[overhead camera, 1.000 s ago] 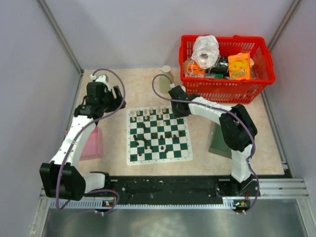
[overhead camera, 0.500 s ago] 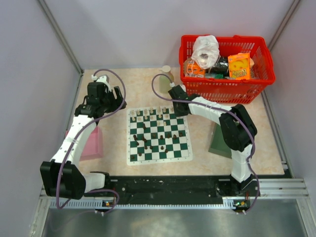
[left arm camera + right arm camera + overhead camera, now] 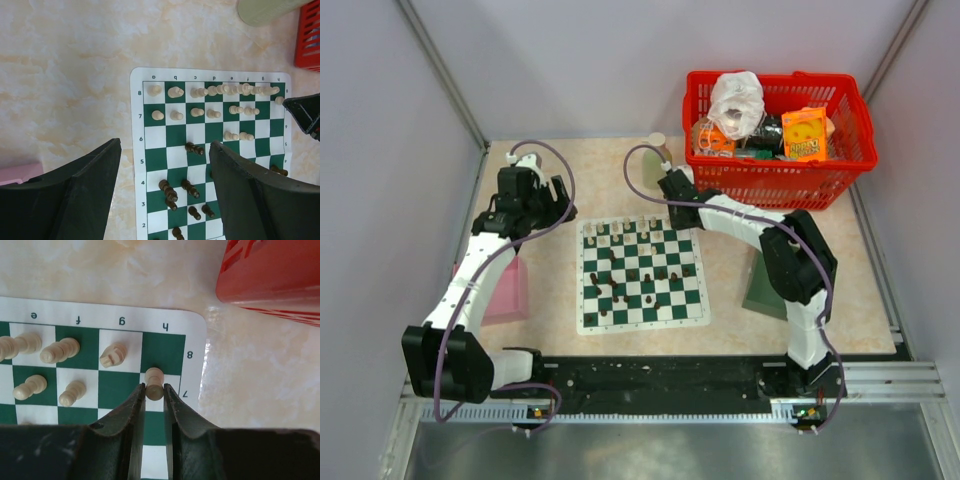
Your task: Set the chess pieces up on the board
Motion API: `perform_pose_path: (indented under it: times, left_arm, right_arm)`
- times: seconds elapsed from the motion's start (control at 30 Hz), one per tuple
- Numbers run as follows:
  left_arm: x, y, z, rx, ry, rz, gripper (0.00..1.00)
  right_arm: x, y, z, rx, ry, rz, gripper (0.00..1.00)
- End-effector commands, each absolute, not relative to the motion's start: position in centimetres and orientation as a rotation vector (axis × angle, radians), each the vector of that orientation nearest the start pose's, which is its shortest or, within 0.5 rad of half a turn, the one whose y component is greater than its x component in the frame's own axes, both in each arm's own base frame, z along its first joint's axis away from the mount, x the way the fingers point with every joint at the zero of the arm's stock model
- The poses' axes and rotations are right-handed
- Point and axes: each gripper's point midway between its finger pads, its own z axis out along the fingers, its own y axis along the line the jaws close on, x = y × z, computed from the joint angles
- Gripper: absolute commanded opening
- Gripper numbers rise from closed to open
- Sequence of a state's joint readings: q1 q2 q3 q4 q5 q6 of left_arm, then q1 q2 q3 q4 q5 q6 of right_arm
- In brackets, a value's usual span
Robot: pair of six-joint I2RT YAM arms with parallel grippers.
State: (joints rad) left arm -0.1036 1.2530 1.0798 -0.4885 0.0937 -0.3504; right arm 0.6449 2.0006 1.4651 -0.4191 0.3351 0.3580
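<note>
Right gripper, stretched to one o'clock of the board, is pinching a cream pawn; left gripper is hovering wide-open at ten o'clock.

The board bears letters a to h along its top border, numbers 8 to 2 down its left.

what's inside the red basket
In the red basket: a crumpled white bag, a yellow-orange smiley packet, an orange packet and something dark. Whatever lies under them, and the basket floor, is covered.
</note>
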Motion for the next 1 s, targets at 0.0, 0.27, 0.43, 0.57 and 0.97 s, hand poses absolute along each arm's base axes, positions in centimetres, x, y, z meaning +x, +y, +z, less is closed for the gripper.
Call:
perform_pose_path:
  times: [0.0,0.27,0.43,0.57,0.97]
  left_arm:
    - [36.3,-7.0,20.4,-0.228,2.2,-0.381,0.76]
    - [36.4,-7.1,20.1,-0.23,2.212,-0.39,0.76]
    - [36.5,-7.2,19.9,-0.23,2.216,-0.391,0.76]
    - [36.5,-7.2,19.8,-0.228,2.221,-0.391,0.76]
    - [36.6,-7.4,19.6,-0.224,2.23,-0.4,0.76]
  right_arm:
    - [44.3,25.0,7.9,-0.135,2.338,-0.015,0.19]
    - [44.7,24.8,7.6,-0.122,2.331,-0.036,0.19]
    - [45.1,24.6,7.2,-0.114,2.335,-0.036,0.19]
    - [45.3,24.6,7.2,-0.118,2.335,-0.034,0.19]
    - [45.3,24.8,7.2,-0.147,2.346,-0.025,0.3]
